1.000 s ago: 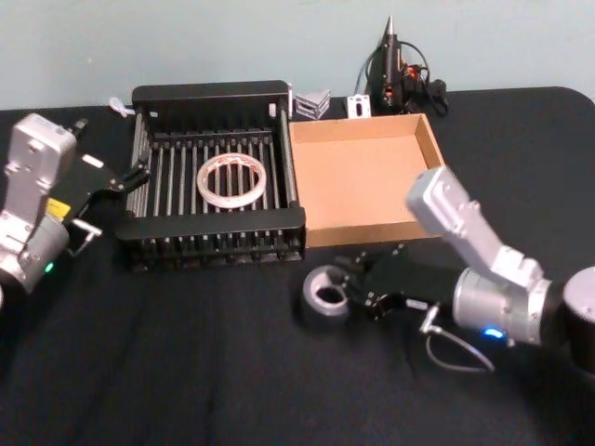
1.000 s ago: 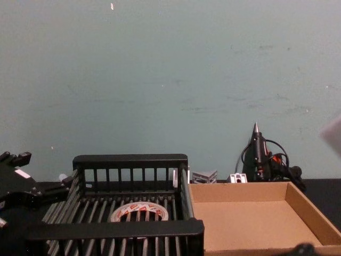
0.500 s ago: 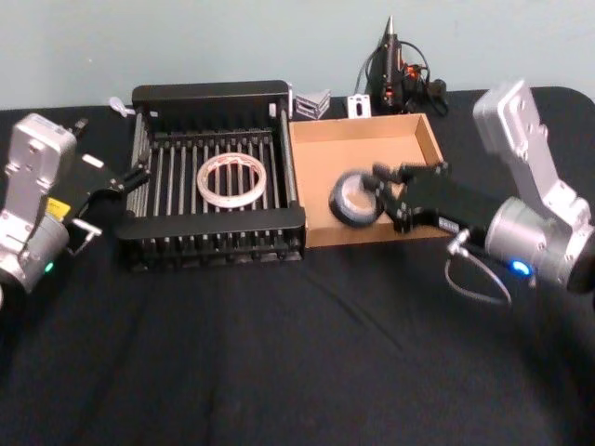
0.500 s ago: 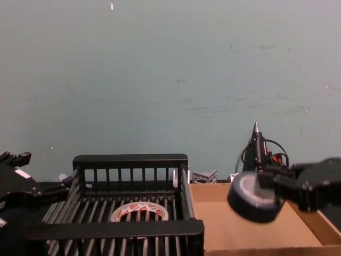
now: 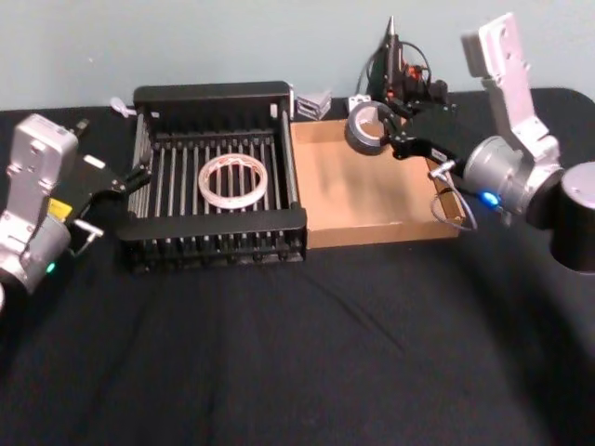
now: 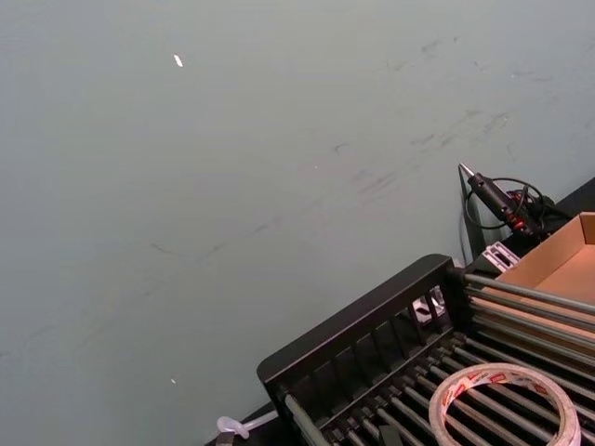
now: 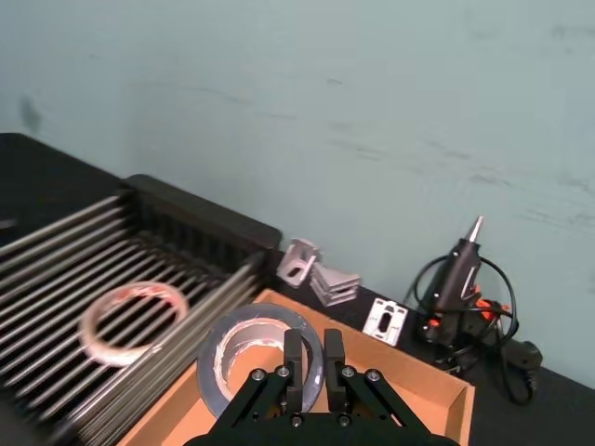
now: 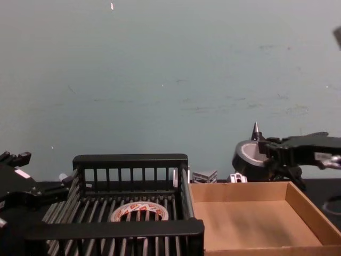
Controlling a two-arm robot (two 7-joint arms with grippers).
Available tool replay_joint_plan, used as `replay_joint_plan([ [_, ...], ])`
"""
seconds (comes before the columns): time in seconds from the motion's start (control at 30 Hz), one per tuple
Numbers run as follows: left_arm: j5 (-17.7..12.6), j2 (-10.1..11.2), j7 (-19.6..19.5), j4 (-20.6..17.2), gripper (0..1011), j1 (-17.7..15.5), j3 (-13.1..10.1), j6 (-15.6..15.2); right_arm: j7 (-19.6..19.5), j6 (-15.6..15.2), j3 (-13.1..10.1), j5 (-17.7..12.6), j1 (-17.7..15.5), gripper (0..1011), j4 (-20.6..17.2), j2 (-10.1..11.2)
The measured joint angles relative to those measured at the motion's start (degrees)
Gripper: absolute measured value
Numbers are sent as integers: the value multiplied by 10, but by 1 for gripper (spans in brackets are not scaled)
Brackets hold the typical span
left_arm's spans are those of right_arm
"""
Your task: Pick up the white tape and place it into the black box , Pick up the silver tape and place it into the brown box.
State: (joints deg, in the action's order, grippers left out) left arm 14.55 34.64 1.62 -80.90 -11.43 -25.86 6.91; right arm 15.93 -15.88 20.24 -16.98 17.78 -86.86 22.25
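the right tool [image 5: 389, 133], in the upper right of the head view, is clamped on the silver tape [image 5: 366, 127], its 2 fingers [image 7: 299, 367] pinching the roll's wall with one inside the pale core. the roll hangs in the air above the far edge of the brown box [image 5: 372, 218], tilted a little, with the box floor bare beneath it; in the chest view the silver tape [image 8: 248, 160] sits clear above the back wall of the brown box [image 8: 306, 213] at right of frame. held that high, it looks set to clear the low cardboard walls before being lowered, so the step in hand reads as the carry ahead of release, and the drop would call for moving nearer the box's middle first.

at centre left of the head view the white tape [image 5: 233, 179] lies flat on the slatted floor of the black box [image 5: 214, 95], so that half of the task appears done. the black box stands just beside the brown box on the dark tabletop [image 5: 279, 353]. the left tool [image 5: 110, 186] waits at the left edge of frame, close to the black box's outer wall, its fingers spread and holding nothing.

behind the boxes, at upper centre right, a glue gun [image 5: 393, 70] stands upright with its cable.
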Motion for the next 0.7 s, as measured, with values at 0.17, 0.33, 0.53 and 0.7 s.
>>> replay_joint_plan([
  [0.17,0,0,0,0,1001,0,0,0,-20,-7,7,20,45,138,72,-39],
  [0.33,0,0,0,0,1001,0,0,0,-36,-8,14,39,87,138,152,-76],
  [0.53,0,0,0,0,1001,0,0,0,-45,-4,17,54,116,138,216,-102],
  [0.7,0,0,0,0,1001,0,0,0,-46,-3,20,66,128,138,252,-116],
])
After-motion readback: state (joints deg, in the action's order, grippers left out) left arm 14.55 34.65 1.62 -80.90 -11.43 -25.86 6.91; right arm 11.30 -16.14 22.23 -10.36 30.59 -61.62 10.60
